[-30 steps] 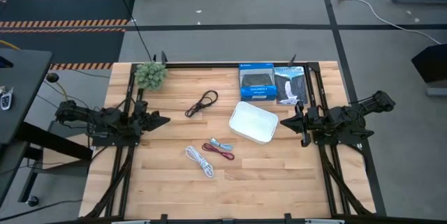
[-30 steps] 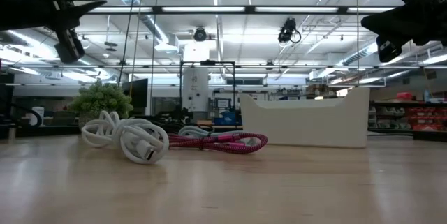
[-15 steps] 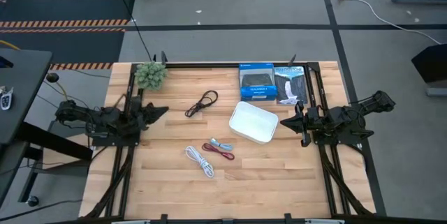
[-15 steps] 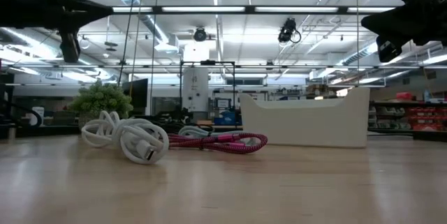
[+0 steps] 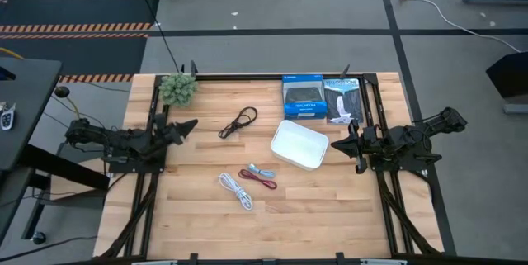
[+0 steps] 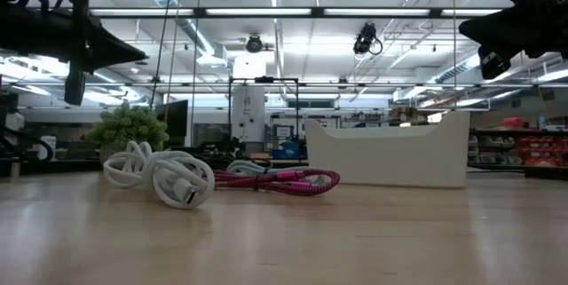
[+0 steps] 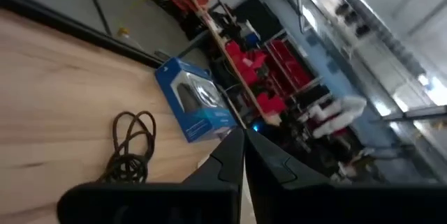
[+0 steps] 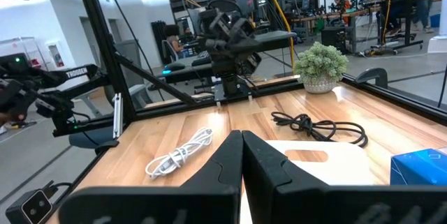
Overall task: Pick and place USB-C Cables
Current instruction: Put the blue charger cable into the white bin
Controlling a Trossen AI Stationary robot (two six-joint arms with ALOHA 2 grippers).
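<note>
Hovering at table's edges, left pincer (image 5: 191,123) and right pincer (image 5: 334,143) seem closed, empty.

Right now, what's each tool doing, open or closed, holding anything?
Left tool: closed, empty, above the table's left edge.
Right tool: closed, empty, beside the white tray.

Little lettering can be made out from here. The blue cardboard retail box (image 5: 302,97) at the far edge of the wooden table carries a line of print too small to read, and the darker package (image 5: 343,100) just beside it has the heading "YELLOWSTONE".
</note>
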